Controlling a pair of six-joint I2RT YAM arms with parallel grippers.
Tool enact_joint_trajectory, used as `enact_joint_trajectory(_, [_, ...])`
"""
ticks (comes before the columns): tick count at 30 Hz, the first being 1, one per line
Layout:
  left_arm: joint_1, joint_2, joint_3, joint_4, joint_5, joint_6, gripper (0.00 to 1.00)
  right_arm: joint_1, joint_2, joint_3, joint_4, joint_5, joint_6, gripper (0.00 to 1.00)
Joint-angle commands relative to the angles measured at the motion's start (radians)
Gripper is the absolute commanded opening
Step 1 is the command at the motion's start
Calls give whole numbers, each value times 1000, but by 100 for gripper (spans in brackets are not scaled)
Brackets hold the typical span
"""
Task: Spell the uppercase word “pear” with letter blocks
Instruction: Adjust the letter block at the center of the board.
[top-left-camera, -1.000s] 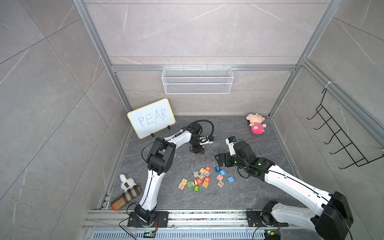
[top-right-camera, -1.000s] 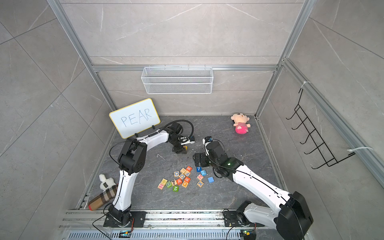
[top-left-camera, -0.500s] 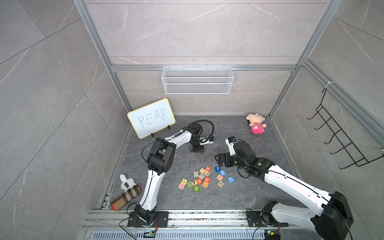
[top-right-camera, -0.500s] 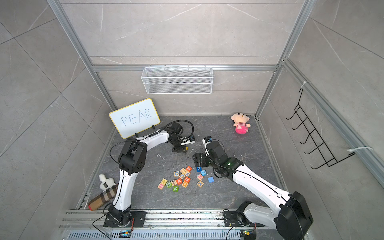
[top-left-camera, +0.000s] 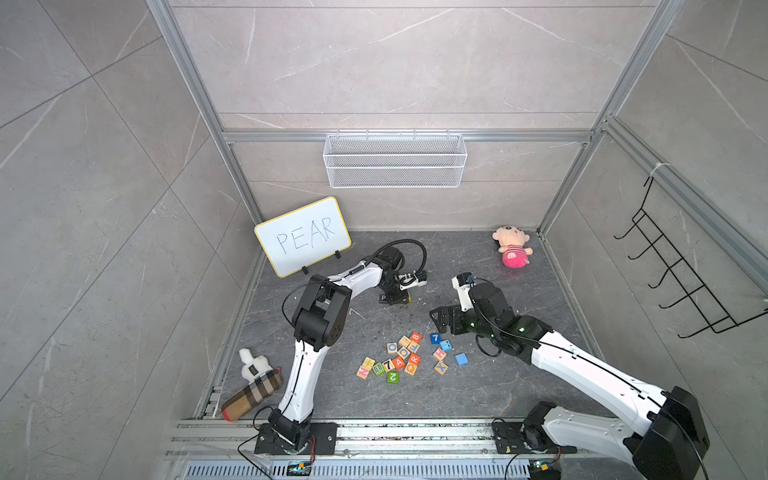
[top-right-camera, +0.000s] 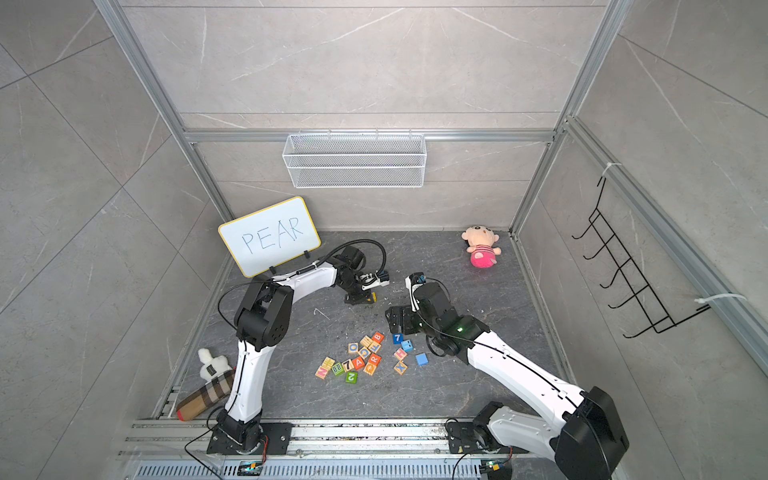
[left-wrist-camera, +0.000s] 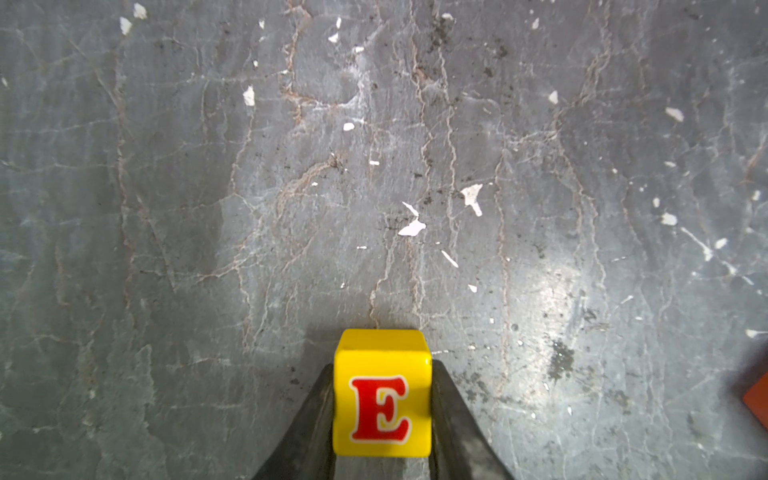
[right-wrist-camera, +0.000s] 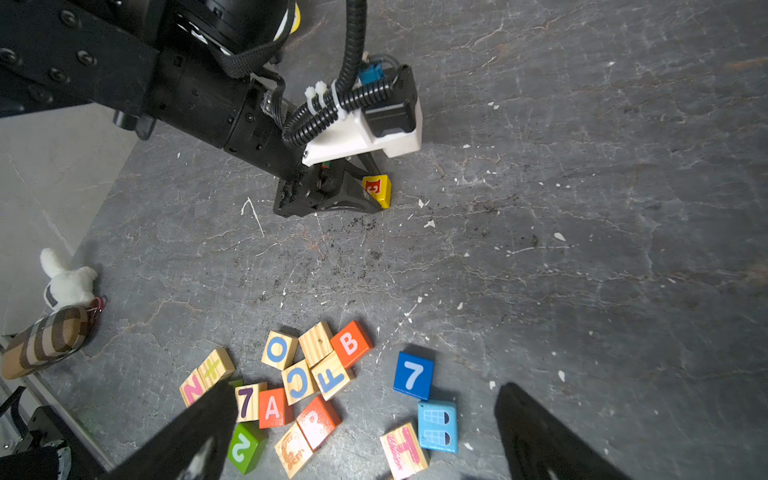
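The left gripper has closed since a second ago. Its two dark fingers then stood apart around the small yellow cube with a red E; now they press flat against both its sides, with the E facing the wrist camera. The arm itself has hardly shifted and sits low over the dark grey stone-patterned floor, in front of the white board lettered PEAR. Whether the cube rests on the floor or hangs just clear of it I cannot tell. In a top view the small black cube with a white P sits just beside the gripper, on the side away from the yellow cube. The right gripper is unchanged, jaws spread wide and empty above the loose heap of coloured blocks. In that heap the orange-red cube with a white A and the orange-red cube with a white R lie side by side.
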Motion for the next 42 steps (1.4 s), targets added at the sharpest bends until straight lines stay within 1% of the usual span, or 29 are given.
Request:
enact_joint_trajectory(1, [-4, -73, -19, 31, -10, -60, 31, -3, -11, 4, -21, 2, 5, 99])
enact_joint_trajectory(4, [-10, -97, -34, 61, -35, -147, 30, -3, -3, 8, -16, 2, 12, 99])
enact_joint_trajectory(9, [-35, -152, -63, 110, -73, -356, 28, -3, 25, 21, -10, -1, 11, 99])
enact_joint_trajectory(11, [-55, -169, -74, 116, -99, -418, 28, -3, 34, 24, -5, -4, 8, 99])
enact_joint_trajectory(13, [-80, -181, -78, 122, -150, -486, 28, -3, 38, 24, 6, -7, 11, 99])
enact_joint_trajectory(16, [-113, -182, -43, 73, -269, -636, 26, -2, 53, 24, 11, -11, 11, 99])
enact_joint_trajectory(18, [-133, -186, -16, 32, -350, -768, 25, -2, 65, 28, 7, -11, 5, 99])
enact_joint_trajectory(21, [-158, -209, -29, 25, -441, -936, 24, -2, 75, 23, 17, -8, 5, 99])
enact_joint_trajectory(24, [-174, -220, -57, 34, -502, -1031, 23, -2, 78, 22, 29, -5, 5, 99])
enact_joint_trajectory(27, [-173, -214, -66, 37, -529, -1077, 21, -2, 83, 22, 35, 4, 10, 99])
enact_joint_trajectory(30, [-173, -209, -60, 32, -560, -1111, 21, -1, 85, 20, 28, 43, 26, 99])
enact_joint_trajectory(33, [-172, -191, -29, -3, -606, -1138, 21, -1, 92, 21, 23, 55, 32, 99])
enact_joint_trajectory(35, [-172, -174, -15, -21, -615, -1148, 20, -2, 92, 17, 27, 55, 37, 99])
enact_joint_trajectory(37, [-170, -154, 0, -50, -637, -1186, 19, -2, 91, 14, 31, 55, 40, 99])
enact_joint_trajectory(42, [-161, -131, -22, -37, -609, -1230, 18, -2, 84, 6, 32, 68, 41, 99])
